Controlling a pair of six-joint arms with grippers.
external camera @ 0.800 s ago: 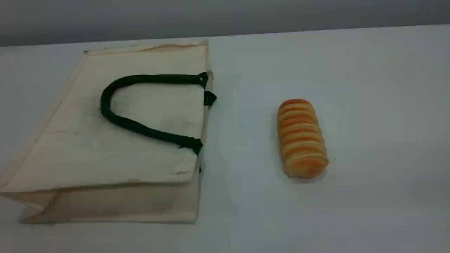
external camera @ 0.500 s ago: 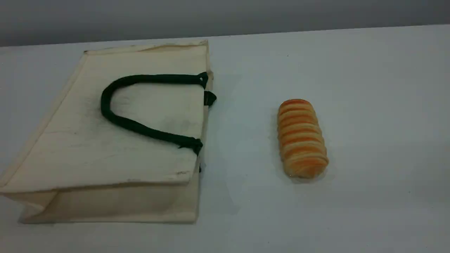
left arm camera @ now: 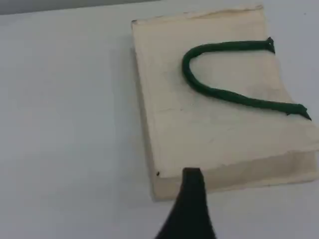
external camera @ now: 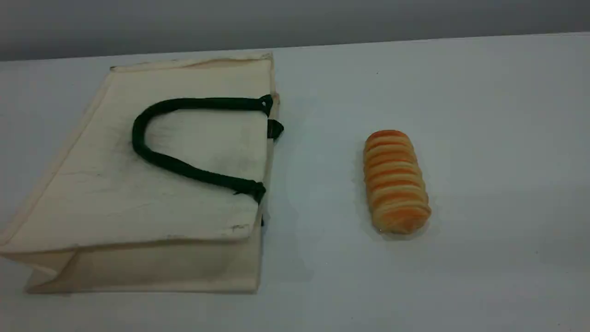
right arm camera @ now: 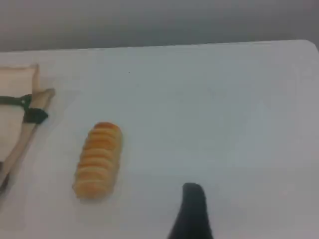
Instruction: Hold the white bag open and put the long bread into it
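A white table [external camera: 484,115] fills the scene view, and neither arm appears in that view: the job looks to be at its very start, with nothing lifted and nothing opened. The white bag [external camera: 138,184] lies flat on its side across the left half of the frame, its mouth edge facing the centre, one dark green handle [external camera: 152,157] looped back over the upper panel and the stub of a second handle [external camera: 275,129] peeking past the rim. The long bread [external camera: 395,180] rests on bare table right of centre, well apart from the bag, its length running toward the bottom of the frame. By the look of things, the next move calls for the left arm to come down on the upper handle or the rim at the mouth and raise it so the bag gapes, while the right arm drops over the loaf to pinch it across its narrow width. In the left wrist view the left gripper [left arm camera: 192,199] shows a single dark fingertip at the bottom edge, hanging above the bag's near corner, spread wide and holding nothing. In the right wrist view the right gripper [right arm camera: 192,209] hangs over empty table at lower centre, the loaf to its left, likewise spread almost fully and empty.
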